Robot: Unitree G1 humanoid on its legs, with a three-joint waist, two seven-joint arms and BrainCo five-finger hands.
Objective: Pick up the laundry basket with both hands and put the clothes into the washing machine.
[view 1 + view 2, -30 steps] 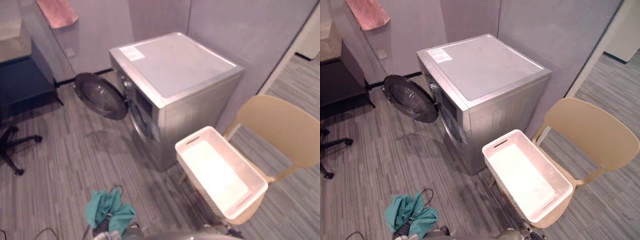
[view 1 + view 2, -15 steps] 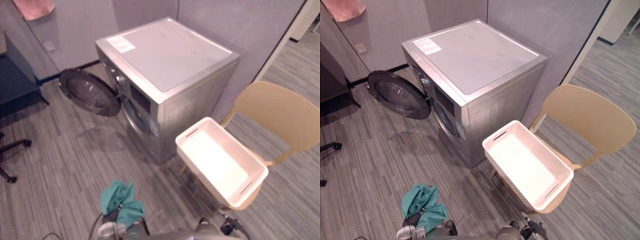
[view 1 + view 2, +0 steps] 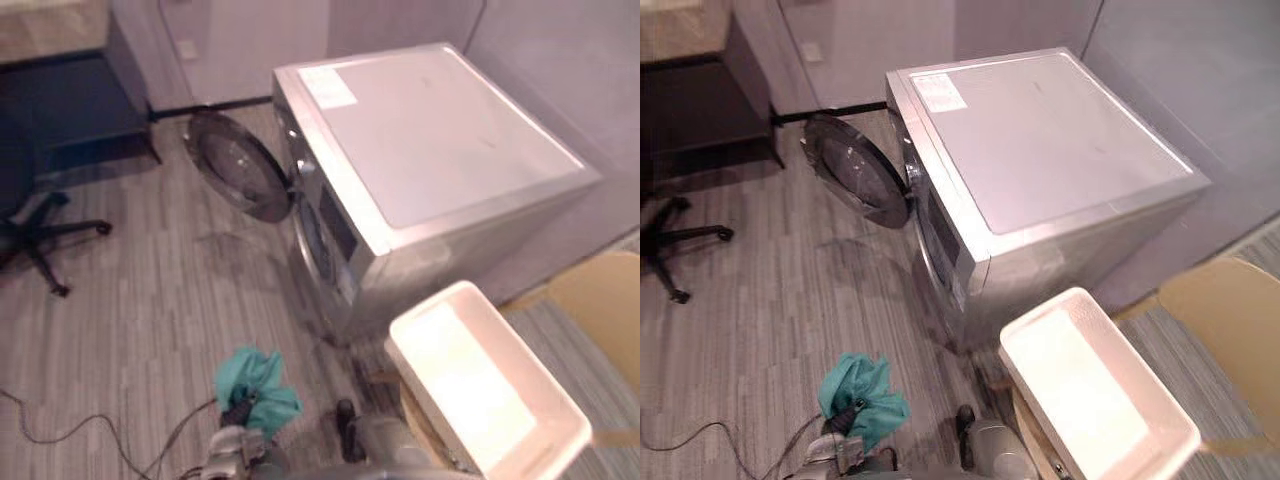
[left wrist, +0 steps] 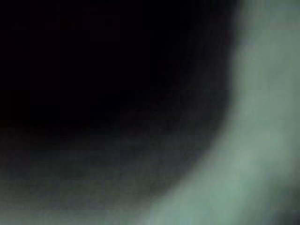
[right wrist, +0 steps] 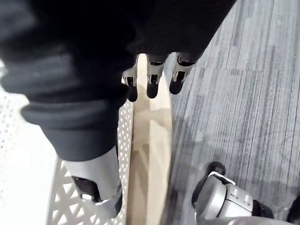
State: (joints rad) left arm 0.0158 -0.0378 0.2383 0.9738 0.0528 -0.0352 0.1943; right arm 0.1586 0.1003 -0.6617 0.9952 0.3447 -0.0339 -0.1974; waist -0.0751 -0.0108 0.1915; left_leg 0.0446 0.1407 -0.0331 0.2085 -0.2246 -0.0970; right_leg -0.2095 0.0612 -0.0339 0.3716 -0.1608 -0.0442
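The white laundry basket stands empty on a beige chair to the right of the silver washing machine. The machine's round door hangs open at its front left. A teal cloth is bunched over my left hand low in front of me, with a dark fingertip on it, and it covers the left wrist view. My right hand hangs open beside the basket's lattice wall, above the chair's seat, and holds nothing.
A dark desk and the wheeled base of an office chair stand at the far left. Grey striped floor lies between them and the machine. Walls close in behind and to the right of the machine.
The camera has swung: machine, basket and chair show further right and closer, and the pink cloth on the wall has left the view. The teal cloth stays on my left hand.
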